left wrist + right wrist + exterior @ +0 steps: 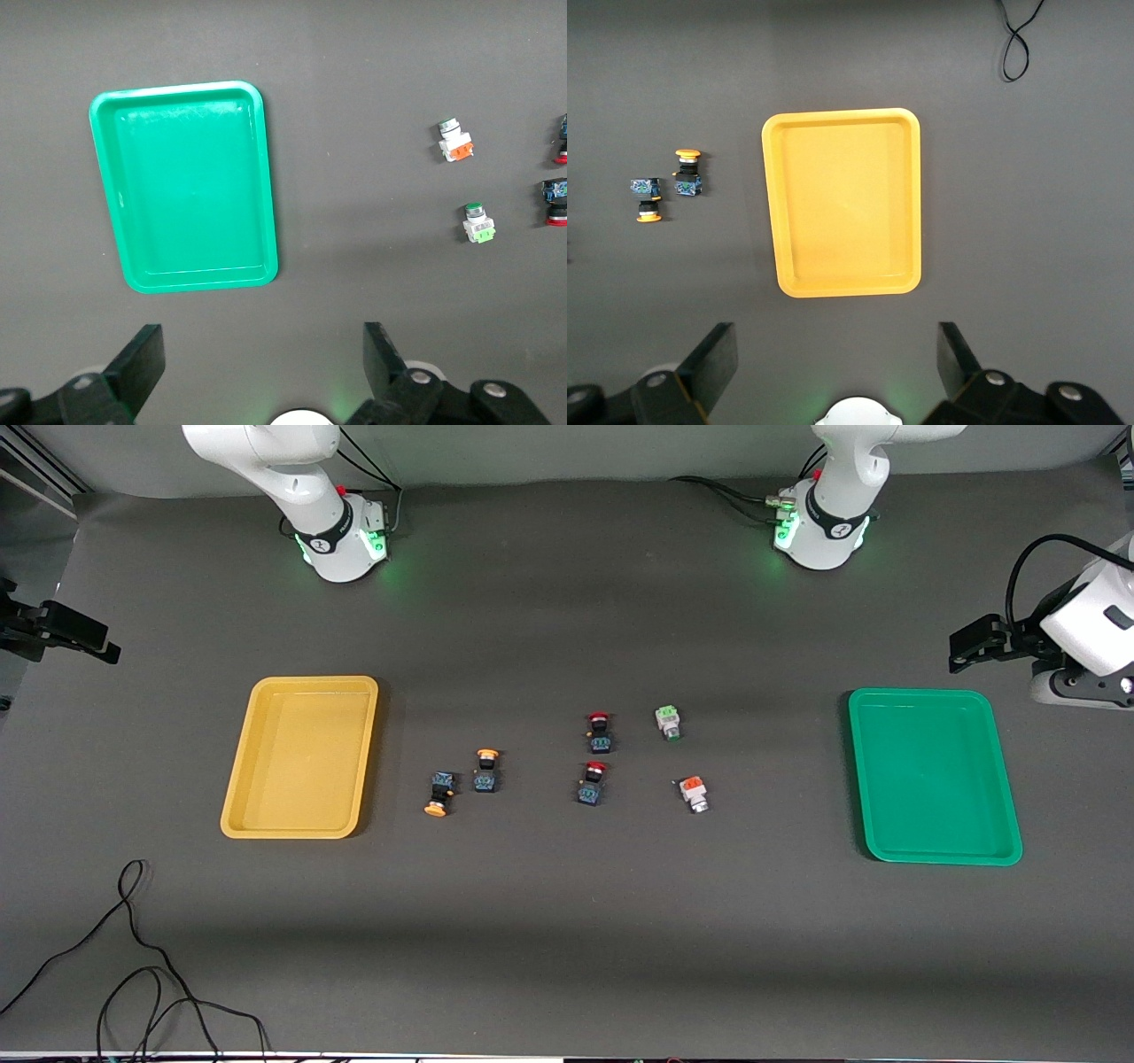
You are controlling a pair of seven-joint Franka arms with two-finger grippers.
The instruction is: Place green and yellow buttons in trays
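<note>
The yellow tray lies empty toward the right arm's end, and the green tray lies empty toward the left arm's end. Between them lie two yellow-capped buttons, a pale-green button and an orange button on a white body. My left gripper is open and empty, high up beside the green tray; it also shows in the front view. My right gripper is open and empty, high up beside the yellow tray; it also shows in the front view.
Two red-capped buttons lie between the yellow-capped pair and the white-bodied pair. A black cable loops on the table near the front camera, at the right arm's end. The two arm bases stand at the table's back edge.
</note>
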